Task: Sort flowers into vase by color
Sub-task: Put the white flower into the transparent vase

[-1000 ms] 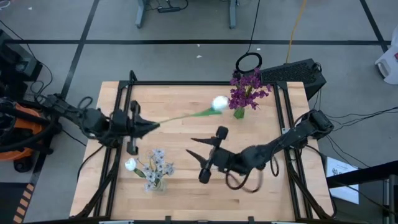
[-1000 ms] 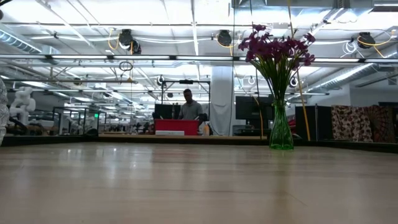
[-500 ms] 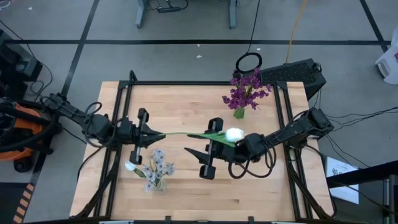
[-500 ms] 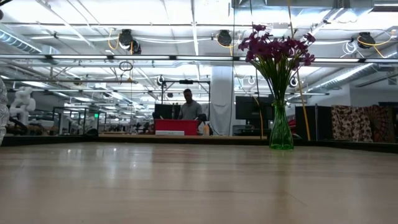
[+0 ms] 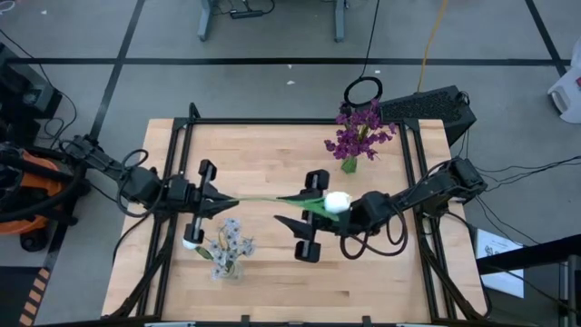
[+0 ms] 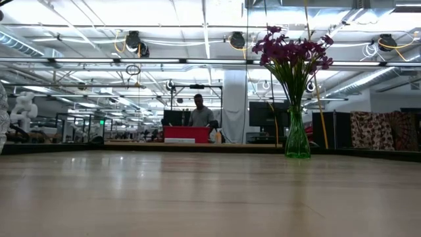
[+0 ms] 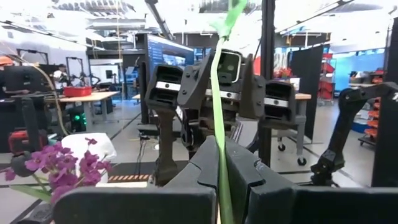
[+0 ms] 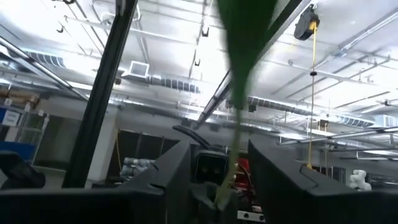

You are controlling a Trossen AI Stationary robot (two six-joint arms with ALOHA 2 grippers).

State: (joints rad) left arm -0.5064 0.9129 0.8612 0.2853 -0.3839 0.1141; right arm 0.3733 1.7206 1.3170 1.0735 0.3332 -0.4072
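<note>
Purple flowers (image 5: 361, 132) in green vase (image 6: 297, 139); seemingly pale sprig (image 5: 227, 243) in another.

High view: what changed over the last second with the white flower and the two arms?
The left gripper, still shut on the stem, swung the white tulip from beside the purple bouquet toward the table's middle. The right gripper moved up around the stem, narrowing. Both vases stayed put.

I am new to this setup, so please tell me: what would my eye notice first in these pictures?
Mid-table, a white tulip on a long green stem hangs level between the arms: the left gripper pinches its stem end, and the right gripper stands around the stem near the bloom. At the table's far right, purple flowers fill a green vase.
</note>
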